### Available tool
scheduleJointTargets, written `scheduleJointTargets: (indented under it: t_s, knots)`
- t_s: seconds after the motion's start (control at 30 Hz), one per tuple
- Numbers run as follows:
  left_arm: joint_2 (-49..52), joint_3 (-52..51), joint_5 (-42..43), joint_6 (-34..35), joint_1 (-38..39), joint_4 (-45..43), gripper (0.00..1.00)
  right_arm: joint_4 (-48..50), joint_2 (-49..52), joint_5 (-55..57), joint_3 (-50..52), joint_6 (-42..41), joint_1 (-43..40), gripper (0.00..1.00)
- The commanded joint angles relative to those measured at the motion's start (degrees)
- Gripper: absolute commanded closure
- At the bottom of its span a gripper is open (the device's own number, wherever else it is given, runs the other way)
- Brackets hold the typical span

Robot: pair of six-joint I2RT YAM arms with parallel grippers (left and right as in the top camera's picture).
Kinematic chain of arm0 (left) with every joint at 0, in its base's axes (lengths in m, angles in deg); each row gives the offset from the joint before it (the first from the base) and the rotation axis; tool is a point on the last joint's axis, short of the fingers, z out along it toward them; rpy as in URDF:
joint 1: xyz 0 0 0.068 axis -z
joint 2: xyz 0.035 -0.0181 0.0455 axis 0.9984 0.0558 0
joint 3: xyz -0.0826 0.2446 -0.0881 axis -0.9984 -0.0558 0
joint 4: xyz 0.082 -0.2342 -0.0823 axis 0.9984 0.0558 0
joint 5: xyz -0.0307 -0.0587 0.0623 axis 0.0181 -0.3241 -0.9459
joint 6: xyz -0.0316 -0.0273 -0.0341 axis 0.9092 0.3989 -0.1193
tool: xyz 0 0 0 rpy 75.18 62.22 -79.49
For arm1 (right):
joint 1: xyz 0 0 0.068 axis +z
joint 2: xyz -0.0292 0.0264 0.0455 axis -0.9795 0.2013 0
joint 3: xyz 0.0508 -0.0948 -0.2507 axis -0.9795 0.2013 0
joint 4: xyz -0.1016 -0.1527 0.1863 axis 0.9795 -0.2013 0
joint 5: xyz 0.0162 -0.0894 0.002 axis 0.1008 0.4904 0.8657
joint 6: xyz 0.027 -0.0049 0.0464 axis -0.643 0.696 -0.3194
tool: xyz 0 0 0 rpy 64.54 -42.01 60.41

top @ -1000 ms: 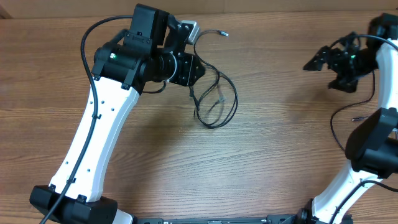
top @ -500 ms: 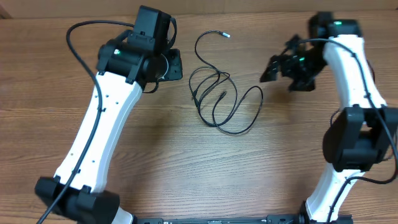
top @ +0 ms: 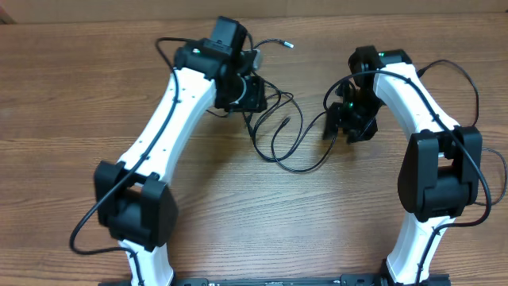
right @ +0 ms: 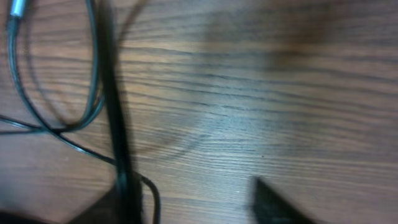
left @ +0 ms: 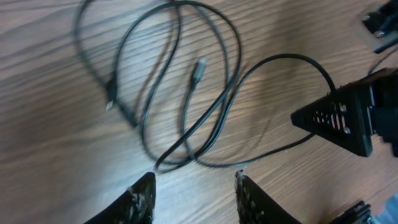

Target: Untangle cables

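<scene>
Several loops of black cables (left: pixel 199 67) lie tangled on the table (top: pixel 238 222). My left gripper (left: pixel 194 198) hovers near them, jaws apart and empty. The right gripper (right: pixel 194 205), beside one loop, seems parted too, though its view is blurred.

Left gripper (left: pixel 194 198) hovers at the upper-left edge of the cables (top: pixel 283 124), fingers spread, empty. Right gripper (right: pixel 193 202) is low at their right edge, fingers apart. Both arms bend inward.
</scene>
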Motion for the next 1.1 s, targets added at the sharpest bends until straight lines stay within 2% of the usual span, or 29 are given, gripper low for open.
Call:
scheduleJointTargets:
  t_s: [0.0,0.03,0.07,0.27,0.43,0.47,0.5,0.53,0.6,0.7,0.87,1.07]
  knots:
    - [3.1,0.8,1.2,-2.4,1.8,-1.5,0.56,0.7,-1.0,0.9,0.9,-1.0,-0.1,0.84]
    - [4.0,0.8,0.7,-2.4,2.3,-2.1,0.56,0.9,-1.0,0.9,0.9,-1.0,-0.1,0.94]
    - [4.6,0.8,0.0,-2.4,2.5,-2.4,0.55,1.1,-1.0,0.9,0.9,-1.0,-0.1,0.96]
    - [8.2,0.8,-8.4,-2.4,4.3,-3.0,0.53,0.8,-1.0,3.5,-0.2,-1.0,-1.4,0.96]
    - [9.7,0.8,-10.7,-2.4,4.7,-3.0,0.55,-3.5,-1.0,10.0,-7.9,-3.0,-5.0,0.96]
    - [9.9,0.8,-10.6,-2.4,4.7,-3.0,0.64,-4.9,-1.0,11.0,-10.6,-3.5,-6.2,0.96]
    - [9.9,0.9,-10.6,-2.4,4.6,-2.9,0.89,-6.6,-1.0,12.2,-14.0,-3.9,-7.7,0.96]
    - [9.9,0.8,-10.7,-2.4,4.6,-2.7,0.96,-7.8,-1.0,13.1,-16.6,-4.1,-8.9,0.96]
    - [9.9,0.9,-11.5,-2.4,4.6,-1.8,0.96,-10.7,-1.0,16.7,-22.9,-7.2,-11.8,0.96]
    - [9.8,0.9,-17.6,-0.9,4.2,1.6,0.96,-15.2,-1.0,23.6,-34.0,-13.1,-17.2,0.96]
    - [7.7,1.0,-27.3,3.6,1.0,9.8,0.96,-19.3,-1.0,25.5,-50.6,-19.0,-27.8,0.96]
    - [2.9,1.0,-27.5,6.2,-3.7,10.6,0.96,-19.1,-1.1,24.0,-56.3,-23.3,-36.3,0.96]
